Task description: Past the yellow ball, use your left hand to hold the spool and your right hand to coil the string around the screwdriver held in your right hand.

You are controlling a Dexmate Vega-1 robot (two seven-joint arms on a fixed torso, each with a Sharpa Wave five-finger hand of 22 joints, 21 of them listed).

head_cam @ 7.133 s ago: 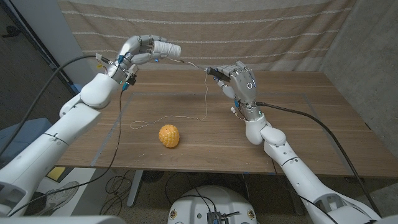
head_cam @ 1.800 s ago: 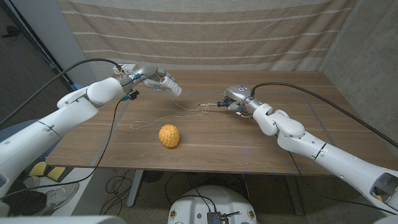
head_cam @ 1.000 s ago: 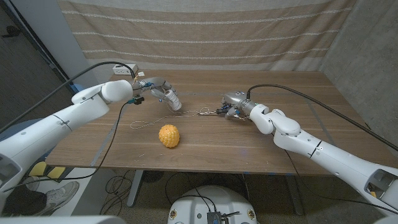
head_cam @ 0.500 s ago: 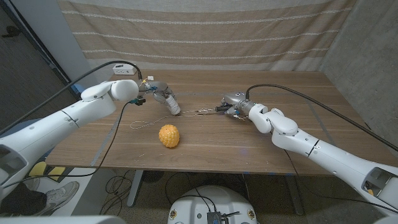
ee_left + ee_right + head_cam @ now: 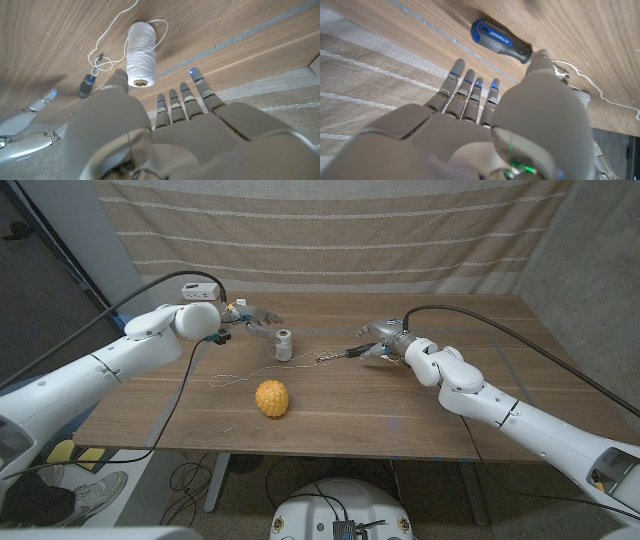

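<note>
Over the table [image 5: 420,415], your spread, unladen left hand [image 5: 165,125] and right hand [image 5: 485,120] flank upright spool [image 5: 140,55] and lying screwdriver [image 5: 501,42]

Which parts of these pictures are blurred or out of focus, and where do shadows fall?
Left wrist view: the spool is sharp, while the left hand near the lens is soft. Right wrist view: the screwdriver is sharp, the right hand blurred. Head view: the yellow ball casts a soft shadow on the table.
</note>
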